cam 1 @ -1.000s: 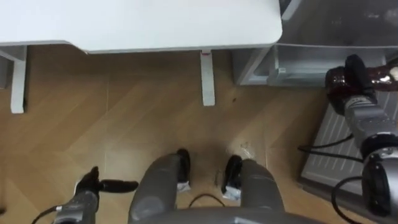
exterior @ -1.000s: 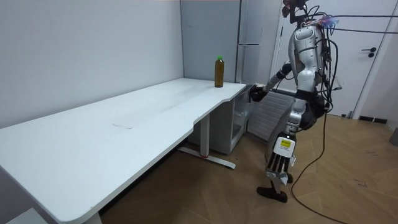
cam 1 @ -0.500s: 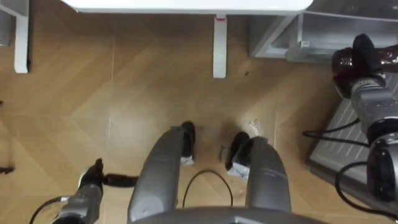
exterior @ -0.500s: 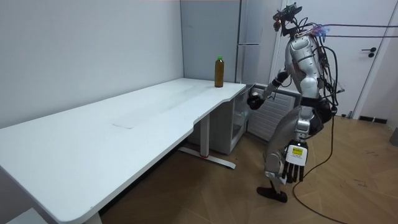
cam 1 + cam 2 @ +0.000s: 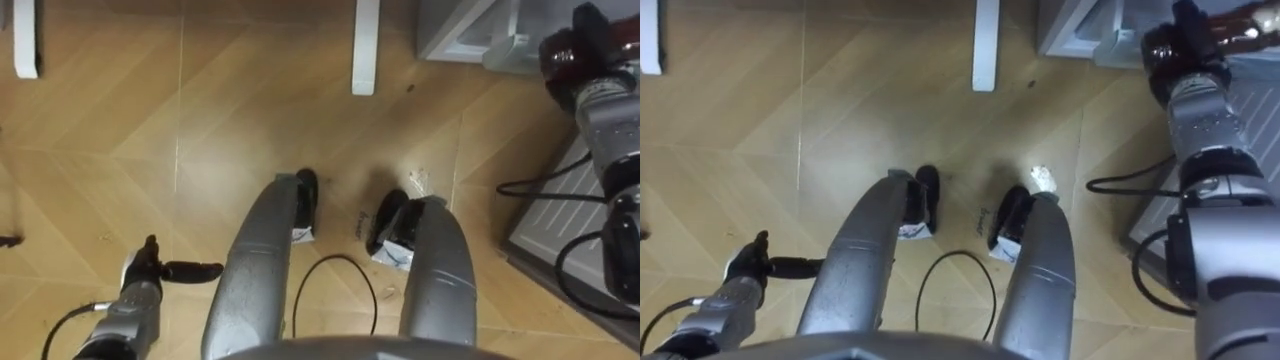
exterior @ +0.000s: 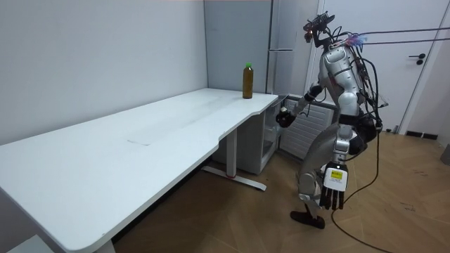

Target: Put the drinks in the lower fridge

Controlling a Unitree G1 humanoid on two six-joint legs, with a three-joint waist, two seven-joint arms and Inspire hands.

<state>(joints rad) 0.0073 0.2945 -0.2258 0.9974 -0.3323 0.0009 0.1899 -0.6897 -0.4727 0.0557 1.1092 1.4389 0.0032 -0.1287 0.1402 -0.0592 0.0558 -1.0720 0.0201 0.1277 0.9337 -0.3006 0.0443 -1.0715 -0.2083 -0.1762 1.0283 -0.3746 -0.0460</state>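
While my right hand curls round the dark bottle, far right by the open lower fridge: left hand slack-fingered, near left; carry it level into the compartment

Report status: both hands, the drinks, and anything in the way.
Right hand shut on dark red drink bottle, beside open grey lower fridge. Left hand open, low. Brown green-capped bottle on white table. Nothing seen blocking.

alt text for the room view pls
A humanoid robot stands at the end of a white table, by a grey fridge, its right hand holding a dark drink out toward it. Its left hand hangs open; a green-capped bottle stands on the table.
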